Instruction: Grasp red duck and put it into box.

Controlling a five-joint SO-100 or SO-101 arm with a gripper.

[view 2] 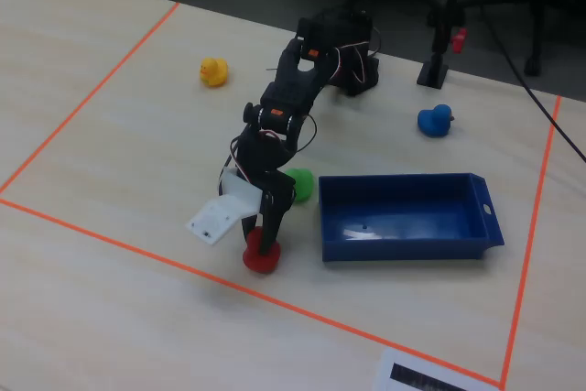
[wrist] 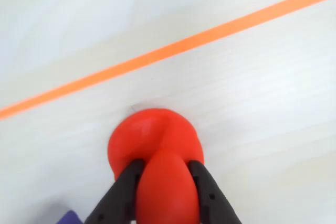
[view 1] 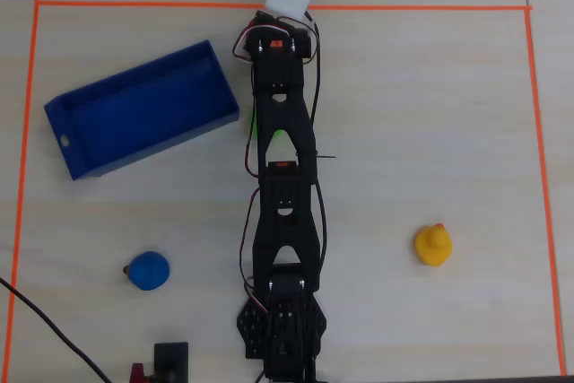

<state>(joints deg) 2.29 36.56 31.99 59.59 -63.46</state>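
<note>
The red duck (wrist: 157,150) fills the lower middle of the wrist view, resting on the table, and shows in the fixed view (view 2: 261,256) near the front tape line. My gripper (wrist: 165,174) is shut on it, one black finger (wrist: 123,192) on each side; in the fixed view it (view 2: 268,246) points down at a slant onto the duck. In the overhead view the arm (view 1: 282,186) hides the red duck. The blue box (view 1: 139,109) lies at the upper left there, and right of the duck in the fixed view (view 2: 407,244), a short gap away.
A green duck (view 2: 300,183) sits behind the gripper by the box's corner. A yellow duck (view 1: 432,245) and a blue duck (view 1: 147,270) lie farther off. Orange tape (wrist: 173,45) borders the work area. A small clamp stand (view 1: 170,361) is at the table edge.
</note>
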